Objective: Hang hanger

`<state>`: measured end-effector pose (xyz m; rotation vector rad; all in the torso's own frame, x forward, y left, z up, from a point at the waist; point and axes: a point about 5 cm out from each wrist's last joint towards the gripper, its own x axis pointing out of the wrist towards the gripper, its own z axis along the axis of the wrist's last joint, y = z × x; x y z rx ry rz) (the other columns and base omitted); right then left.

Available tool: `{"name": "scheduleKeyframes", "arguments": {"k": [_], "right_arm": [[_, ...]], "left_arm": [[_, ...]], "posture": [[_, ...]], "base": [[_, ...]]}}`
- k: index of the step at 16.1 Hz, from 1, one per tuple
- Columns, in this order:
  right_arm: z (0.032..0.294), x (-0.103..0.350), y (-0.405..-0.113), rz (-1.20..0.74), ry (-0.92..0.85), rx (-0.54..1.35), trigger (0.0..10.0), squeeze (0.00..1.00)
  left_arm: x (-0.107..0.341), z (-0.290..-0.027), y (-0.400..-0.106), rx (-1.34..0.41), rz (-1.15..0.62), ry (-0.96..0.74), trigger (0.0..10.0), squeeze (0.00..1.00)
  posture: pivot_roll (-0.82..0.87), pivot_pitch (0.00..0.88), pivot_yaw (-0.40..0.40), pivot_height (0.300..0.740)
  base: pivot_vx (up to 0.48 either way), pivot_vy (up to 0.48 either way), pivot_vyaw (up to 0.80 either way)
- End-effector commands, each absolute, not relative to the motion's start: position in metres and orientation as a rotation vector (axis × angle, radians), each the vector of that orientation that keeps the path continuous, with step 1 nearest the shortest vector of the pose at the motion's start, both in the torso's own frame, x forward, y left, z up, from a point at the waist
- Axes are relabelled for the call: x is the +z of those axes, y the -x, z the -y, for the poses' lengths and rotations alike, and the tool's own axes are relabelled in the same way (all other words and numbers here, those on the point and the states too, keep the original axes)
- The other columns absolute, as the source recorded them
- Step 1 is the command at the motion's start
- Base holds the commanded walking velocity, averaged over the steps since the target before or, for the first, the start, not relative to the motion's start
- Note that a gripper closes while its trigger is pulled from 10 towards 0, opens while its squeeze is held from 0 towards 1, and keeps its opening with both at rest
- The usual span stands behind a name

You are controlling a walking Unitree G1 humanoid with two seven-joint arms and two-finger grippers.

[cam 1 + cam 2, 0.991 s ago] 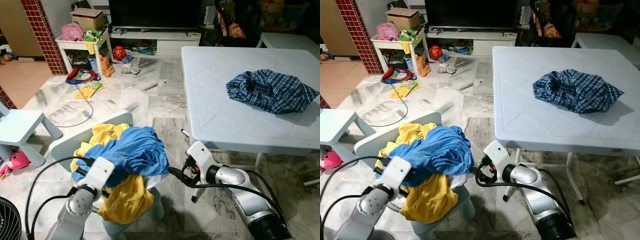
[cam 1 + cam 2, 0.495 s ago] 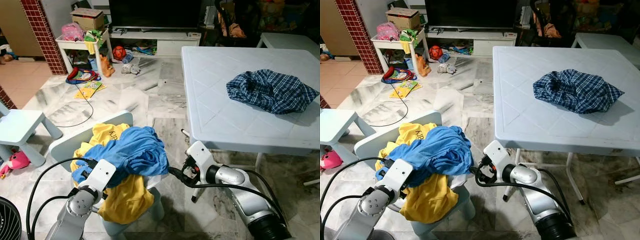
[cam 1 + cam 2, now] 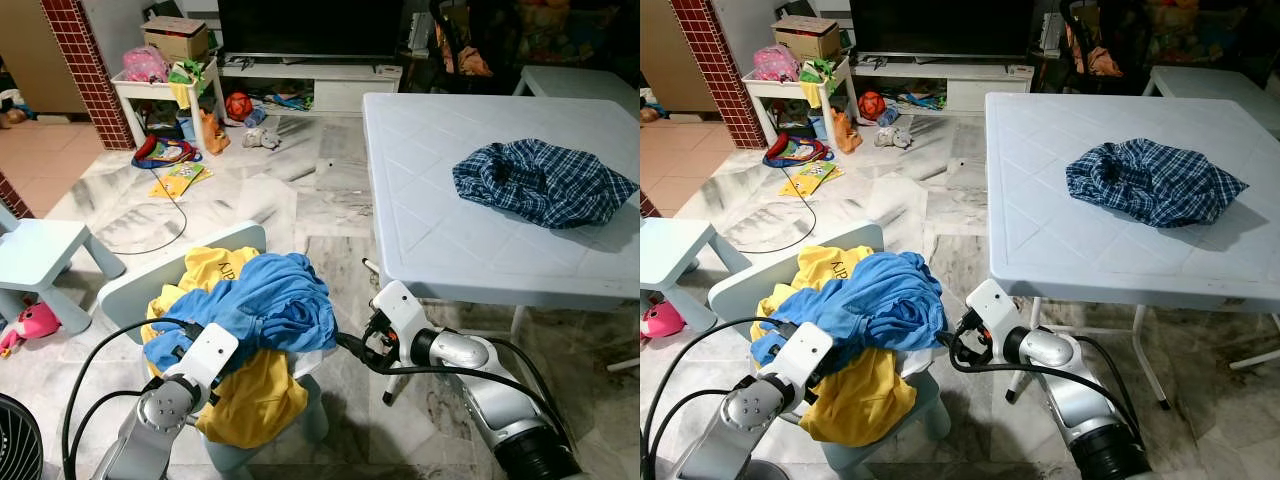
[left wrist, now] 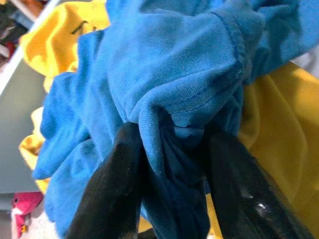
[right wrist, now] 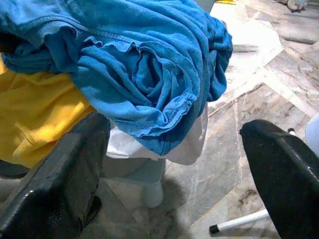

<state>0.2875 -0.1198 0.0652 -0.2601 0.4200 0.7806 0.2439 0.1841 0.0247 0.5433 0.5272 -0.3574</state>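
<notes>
A blue shirt (image 3: pixel 262 300) lies heaped over a yellow shirt (image 3: pixel 250 398) on a small pale-blue chair (image 3: pixel 150 278) right before me. My left gripper (image 4: pixel 174 140) is at the pile's near left side, shut on a bunched fold of the blue shirt (image 4: pixel 174 74), one black finger (image 4: pixel 117 179) on each side of it. My right gripper (image 5: pixel 174 129) is low at the pile's right side, open, with the blue shirt's (image 5: pixel 144 74) hanging edge just ahead of its fingers (image 5: pixel 70 174) and apart from them. I see no hanger.
A white plastic table (image 3: pixel 430 225) stands on my right with a crumpled blue plaid shirt (image 3: pixel 542 180) on it; one of its legs is beside my right arm (image 3: pixel 455 355). A small pale stool (image 3: pixel 40 252) and a fan (image 3: pixel 15 442) are on my left. Toys and a TV stand lie beyond.
My left arm has moved a little rightward and down. The right arm and the clothes on the chair have hardly moved.
</notes>
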Motion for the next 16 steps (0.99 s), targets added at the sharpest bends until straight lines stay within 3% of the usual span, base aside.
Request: {"name": "scheduleKeyframes", "arguments": {"k": [1,8,13,16], "right_arm": [[0.119,0.07,-0.293,-0.401,0.27,0.78,10.0,0.0],[0.124,0.073,-0.298,-0.376,0.257,0.733,10.0,0.0],[0.126,0.07,-0.299,-0.358,0.181,0.665,10.0,0.0],[0.124,0.065,-0.3,-0.363,0.11,0.62,10.0,0.0]], "left_arm": [[0.023,-0.184,-0.246,-0.388,-0.53,-0.554,0.0,0.0],[0.038,-0.176,-0.265,-0.397,-0.412,-0.556,0.0,0.0],[0.042,-0.164,-0.253,-0.432,-0.38,-0.405,0.0,0.0],[0.055,-0.165,-0.25,-0.332,-0.287,-0.297,0.0,0.0]], "posture": [[-0.03,0.0,-0.003,0.74],[-0.05,0.0,0.012,0.74],[-0.04,0.0,0.027,0.74],[-0.02,0.0,0.023,0.74]], "base": [[0.0,0.0,0.0],[0.0,0.0,0.0],[0.0,0.0,0.0],[0.0,0.0,0.0]]}}
